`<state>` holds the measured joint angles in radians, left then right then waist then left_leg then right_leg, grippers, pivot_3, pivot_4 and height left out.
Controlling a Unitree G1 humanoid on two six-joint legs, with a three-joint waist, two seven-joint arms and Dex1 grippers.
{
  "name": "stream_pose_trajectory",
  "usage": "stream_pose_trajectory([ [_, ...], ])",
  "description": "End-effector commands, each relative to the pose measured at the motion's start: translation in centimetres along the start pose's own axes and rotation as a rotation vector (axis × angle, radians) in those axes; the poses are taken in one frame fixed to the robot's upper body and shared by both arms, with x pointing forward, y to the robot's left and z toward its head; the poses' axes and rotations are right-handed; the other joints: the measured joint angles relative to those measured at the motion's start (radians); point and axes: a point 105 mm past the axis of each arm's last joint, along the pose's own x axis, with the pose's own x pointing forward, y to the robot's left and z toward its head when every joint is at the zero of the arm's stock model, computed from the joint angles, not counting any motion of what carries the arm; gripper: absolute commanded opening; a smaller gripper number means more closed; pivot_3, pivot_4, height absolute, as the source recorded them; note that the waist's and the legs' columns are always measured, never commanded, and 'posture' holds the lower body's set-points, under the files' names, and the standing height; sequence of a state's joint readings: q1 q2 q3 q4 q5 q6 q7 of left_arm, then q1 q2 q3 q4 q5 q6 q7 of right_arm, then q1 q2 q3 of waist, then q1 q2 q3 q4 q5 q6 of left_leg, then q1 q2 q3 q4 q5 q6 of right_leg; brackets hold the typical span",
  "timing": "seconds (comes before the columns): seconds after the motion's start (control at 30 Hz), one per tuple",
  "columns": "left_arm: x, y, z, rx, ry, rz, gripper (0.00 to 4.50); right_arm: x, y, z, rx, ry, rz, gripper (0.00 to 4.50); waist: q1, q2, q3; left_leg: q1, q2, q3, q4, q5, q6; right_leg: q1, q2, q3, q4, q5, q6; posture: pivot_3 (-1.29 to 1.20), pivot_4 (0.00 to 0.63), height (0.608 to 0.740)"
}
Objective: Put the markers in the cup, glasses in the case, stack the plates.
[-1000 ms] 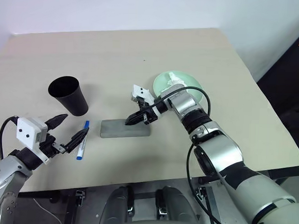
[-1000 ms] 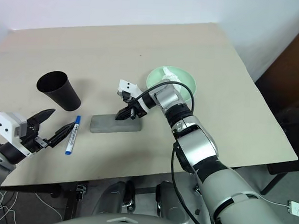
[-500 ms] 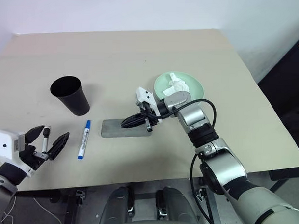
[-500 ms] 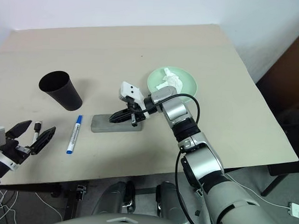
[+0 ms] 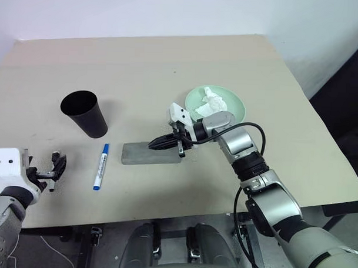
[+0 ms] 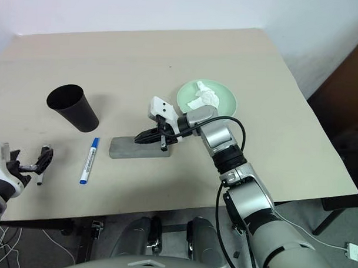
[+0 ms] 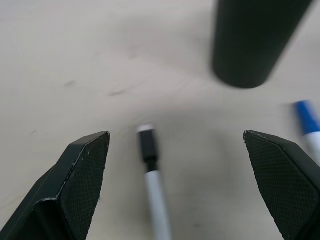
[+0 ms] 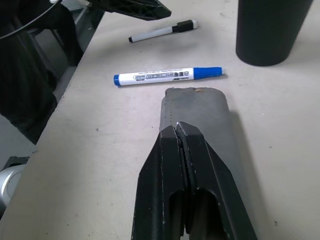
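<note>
Left wrist view: textured black left tool (image 7: 177, 190) spread around slim dark-capped marker (image 7: 151, 175); right wrist view: right tool (image 8: 186, 137) pressed together above flat grey case (image 8: 200, 115)

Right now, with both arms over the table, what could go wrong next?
The open left pincer straddles the black marker near the table edge; a sloppy close might knock it off. The shut right pincer hovers over the case and could shove it into the blue marker.
</note>
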<state>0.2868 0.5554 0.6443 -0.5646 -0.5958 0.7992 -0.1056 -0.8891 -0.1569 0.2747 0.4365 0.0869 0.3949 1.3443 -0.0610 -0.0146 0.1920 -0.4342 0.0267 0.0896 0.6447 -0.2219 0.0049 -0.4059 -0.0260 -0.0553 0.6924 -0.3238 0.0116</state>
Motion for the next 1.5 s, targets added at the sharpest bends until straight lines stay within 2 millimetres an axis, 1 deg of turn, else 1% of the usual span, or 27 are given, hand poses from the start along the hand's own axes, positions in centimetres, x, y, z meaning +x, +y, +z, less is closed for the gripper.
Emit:
stream_pose_trajectory([
  [0.03,-0.2,1.4,-0.1,0.025,0.080,0.136,4.50,-0.1,0.1,0.9,-0.027,-0.022,-0.008,0.04,0.001,0.000,0.000,0.000,0.000,0.000,0.000,0.000,0.001,0.000,0.000,0.000,0.000,0.000,0.000,0.00,0.150,0.715],
  [0.13,-0.2,0.9,-0.9,0.009,0.151,0.129,4.50,-0.2,0.0,1.0,-0.021,-0.027,-0.017,0.04,0.003,0.000,0.000,0.000,0.000,0.000,0.000,0.001,0.001,0.000,0.000,0.000,0.000,0.000,0.000,0.00,0.150,0.715],
  [0.2,-0.2,0.9,-1.7,0.008,0.221,0.138,4.50,-0.1,0.0,1.1,-0.016,-0.026,-0.021,0.04,0.006,0.000,0.000,0.000,0.000,0.000,0.000,0.001,0.001,0.000,0.000,0.000,0.000,0.000,0.000,0.00,0.150,0.715],
  [0.3,-0.2,0.7,-1.9,-0.026,0.250,0.129,4.50,-0.1,-0.1,0.9,-0.010,-0.015,-0.027,0.04,0.014,0.000,0.000,0.000,0.000,0.000,0.000,0.001,0.001,0.000,0.000,0.000,0.000,0.000,0.000,0.00,0.150,0.715],
  [0.43,-0.7,0.2,-2.8,-0.033,0.360,0.101,4.50,-0.1,-0.2,0.7,0.003,-0.004,-0.037,0.04,0.018,-0.001,0.000,0.000,0.000,0.000,0.001,0.000,0.000,0.000,0.000,0.000,0.000,0.000,0.000,0.00,0.150,0.715],
  [0.63,-0.6,-0.1,-2.3,-0.081,0.376,0.077,4.50,0.1,-0.4,0.4,0.007,0.002,-0.058,0.04,0.017,-0.001,0.000,0.000,0.000,0.000,0.000,0.000,0.000,0.000,0.000,0.000,0.000,0.000,0.000,0.00,0.150,0.715],
  [0.73,-0.5,0.3,-2.0,-0.095,0.381,0.107,3.92,0.2,-0.7,0.4,0.007,0.004,-0.071,0.00,0.018,-0.001,0.000,0.000,0.000,0.000,0.001,0.000,0.000,0.000,0.000,0.000,0.000,0.000,0.000,0.00,0.150,0.715],
  [0.93,-0.5,-0.3,-2.5,-0.121,0.426,0.078,1.80,0.0,-0.8,0.4,0.007,0.012,-0.081,0.00,0.016,-0.001,0.000,0.000,0.000,0.000,0.001,0.001,0.000,0.000,0.000,0.000,0.000,0.000,0.000,0.00,0.150,0.715],
  [1.07,-0.2,0.2,-2.4,-0.135,0.417,0.117,0.40,0.0,-1.1,0.1,0.013,0.028,-0.096,0.00,0.016,-0.001,0.000,0.000,0.000,0.000,0.000,0.001,-0.001,0.000,0.001,0.000,0.000,0.000,0.000,0.00,0.150,0.715],
  [1.1,-0.2,0.3,-2.4,-0.142,0.415,0.124,0.10,0.0,-1.1,0.0,0.014,0.032,-0.100,0.00,0.017,-0.001,0.000,0.000,0.000,0.000,0.000,0.001,-0.001,0.000,0.001,0.000,0.000,0.000,0.000,0.00,0.150,0.715],
  [1.13,-0.1,0.4,-2.4,-0.146,0.416,0.131,0.03,0.0,-1.2,-0.2,0.015,0.039,-0.107,0.00,0.017,-0.001,0.000,0.001,0.000,0.000,0.000,0.001,-0.002,0.000,0.001,0.000,0.001,0.000,0.000,0.00,0.150,0.715],
  [1.2,-0.1,0.6,-2.4,-0.149,0.409,0.149,0.03,0.0,-1.5,-0.4,0.019,0.050,-0.119,0.00,0.017,-0.001,0.000,0.001,0.000,0.000,0.000,0.001,-0.002,0.000,0.001,0.000,0.001,0.000,0.000,0.00,0.150,0.715],
  [1.3,-0.1,0.9,-1.4,-0.134,0.338,0.180,0.03,0.0,-1.7,-0.5,0.018,0.055,-0.129,0.00,0.016,-0.001,0.000,0.001,0.000,0.000,0.000,0.001,-0.002,0.001,0.001,0.000,0.001,0.000,0.000,0.00,0.150,0.715],
  [1.43,0.4,1.2,-1.0,-0.142,0.320,0.202,0.03,0.0,-1.9,-0.5,0.017,0.055,-0.135,0.00,0.018,-0.001,0.000,0.001,0.000,0.000,0.000,0.001,-0.002,0.000,0.001,0.000,0.001,0.000,0.000,0.00,0.150,0.715],
  [1.5,1.0,1.3,0.5,-0.145,0.236,0.198,0.03,0.0,-1.8,-0.2,0.014,0.035,-0.134,0.00,0.018,-0.002,0.000,0.001,0.000,0.000,0.000,0.001,-0.002,0.000,0.001,0.000,0.001,0.000,0.000,0.00,0.150,0.715],
])
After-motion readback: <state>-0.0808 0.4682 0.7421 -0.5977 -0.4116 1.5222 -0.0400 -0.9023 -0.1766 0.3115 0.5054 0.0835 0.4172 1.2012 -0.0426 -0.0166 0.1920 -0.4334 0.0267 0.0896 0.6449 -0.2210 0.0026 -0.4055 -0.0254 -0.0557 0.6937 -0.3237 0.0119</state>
